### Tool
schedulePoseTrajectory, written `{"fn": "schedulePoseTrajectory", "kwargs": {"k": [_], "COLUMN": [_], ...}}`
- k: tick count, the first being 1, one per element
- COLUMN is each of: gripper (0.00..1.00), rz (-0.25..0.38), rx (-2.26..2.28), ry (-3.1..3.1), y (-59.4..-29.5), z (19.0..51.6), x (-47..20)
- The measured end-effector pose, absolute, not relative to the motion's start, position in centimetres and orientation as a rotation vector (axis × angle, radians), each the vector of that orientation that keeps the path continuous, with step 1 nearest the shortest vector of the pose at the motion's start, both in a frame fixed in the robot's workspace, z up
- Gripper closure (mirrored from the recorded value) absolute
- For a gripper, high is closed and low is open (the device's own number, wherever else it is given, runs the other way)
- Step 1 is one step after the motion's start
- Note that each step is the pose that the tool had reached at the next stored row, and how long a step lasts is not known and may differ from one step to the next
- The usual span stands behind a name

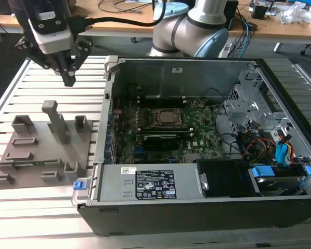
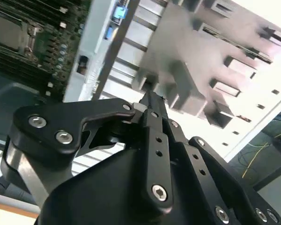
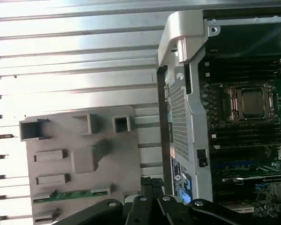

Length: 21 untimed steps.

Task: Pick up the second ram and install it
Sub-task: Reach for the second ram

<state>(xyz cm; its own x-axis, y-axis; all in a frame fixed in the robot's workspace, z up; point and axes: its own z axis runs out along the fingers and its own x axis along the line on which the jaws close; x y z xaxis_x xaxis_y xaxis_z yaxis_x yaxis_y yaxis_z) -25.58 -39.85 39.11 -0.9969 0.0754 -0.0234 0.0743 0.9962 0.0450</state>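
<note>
1. Slats of the metal table [image 1: 20,83] ran under everything. On them, at the exterior view's left, lay a gray fixture plate [image 1: 41,150] with upright blocks.
2. The plate held the second ram [image 3: 68,195]. In the first wrist view it was a thin green stick seated between two low blocks near one edge of the plate, with nothing touching it.
3. The claw [image 1: 68,80] hung in the air beside the plate's tall blocks, clenched on nothing, its fingers [image 2: 152,105] pressed together to a point. It was apart from the ram.
4. Right of the plate stood an open computer case [image 1: 186,78]. It held the large green motherboard [image 1: 197,129] flat on its floor, with the processor socket [image 1: 166,118] near the middle.
5. At the case's right end were a metal drive cage [image 1: 249,104], a bundle of colored cables [image 1: 259,145] and a black block [image 1: 225,179].
</note>
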Motion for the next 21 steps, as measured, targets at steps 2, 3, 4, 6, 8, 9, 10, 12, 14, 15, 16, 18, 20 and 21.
{"fn": "schedulePoseTrajectory", "kwargs": {"k": [2, 3, 4, 6, 8, 9, 10, 12, 14, 15, 16, 18, 20, 21], "gripper": [0.89, 0.89, 0.89, 0.89, 0.89, 0.89, 0.89, 0.89, 0.89, 0.89, 0.89, 0.89, 0.89, 0.89], "rz": [0.069, 0.069, 0.069, 0.069, 0.069, 0.069, 0.069, 0.069, 0.069, 0.069, 0.069, 0.069, 0.069, 0.069], "rx": [0.117, 0.117, 0.116, 0.116, 0.117, 0.116, 0.117, 0.117, 0.117, 0.117, 0.117, 0.117, 0.117, 0.117], "ry": [3.113, 3.113, 3.113, 3.113, 3.113, 3.113, 3.113, 3.114, 3.114, 3.113, 3.113, 3.113, 3.113, 3.113], "y": [-39.8, -39.9, -39.9, -39.9, -39.9, -39.9, -39.8, -39.9, -39.9, -39.9, -39.9, -39.8, -39.9, -39.9], "z": [39.0, 39.0, 38.9, 38.8, 38.7, 38.7, 38.7, 38.6, 38.6, 38.5, 38.5, 38.4, 38.3, 38.2], "x": [-27.9, -28.6, -29.4, -31.6, -34.3, -35.0, -35.5, -36.5, -37.4, -37.9, -38.2, -39.0, -40.2, -40.6]}}
